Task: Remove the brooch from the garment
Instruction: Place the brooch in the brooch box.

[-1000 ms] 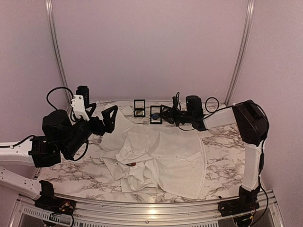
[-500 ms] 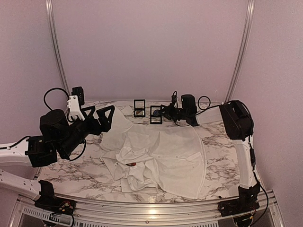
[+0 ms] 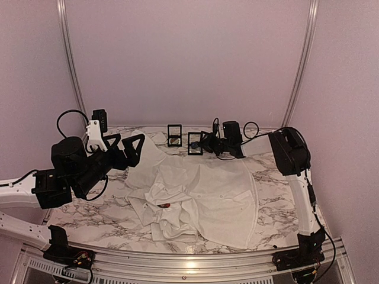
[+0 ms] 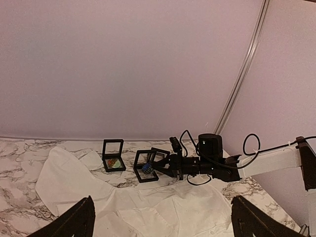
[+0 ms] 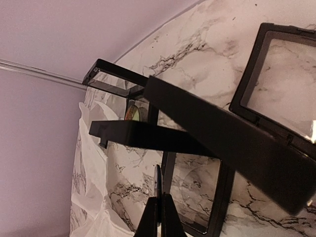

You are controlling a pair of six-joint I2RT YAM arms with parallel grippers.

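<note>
Our right gripper (image 3: 203, 144) has its jaws pressed together at the far edge of the table (image 3: 89, 216), its tips at the middle frame (image 3: 195, 143) of three small black display frames. A small blue thing (image 4: 145, 168) sits right at those tips. We take it for the brooch, but we cannot tell whether it is pinched between the fingers or already lying in the frame. The wrist view shows only a thin dark sliver at the closed tips.

The garment (image 3: 219, 195) lies crumpled in the middle of the table, its collar end toward the frames. The blue thing is off the cloth, beside its far edge. A small reddish spot (image 3: 166, 205) shows among the folds on the near left. It may be a second pin or only a label; it is too small for us to tell.

The left-hand frame (image 3: 174, 135) stands just beside the middle one and holds something coloured. Our left gripper (image 3: 122, 148) hangs with its fingers spread wide above the shirt's left side, holding nothing.

We judge the removal done and the step in hand to be setting the brooch into its frame. Next we would need to part the right fingers gently, with the tips inside the frame's rim, and then lift straight away so that no frame is knocked.
</note>
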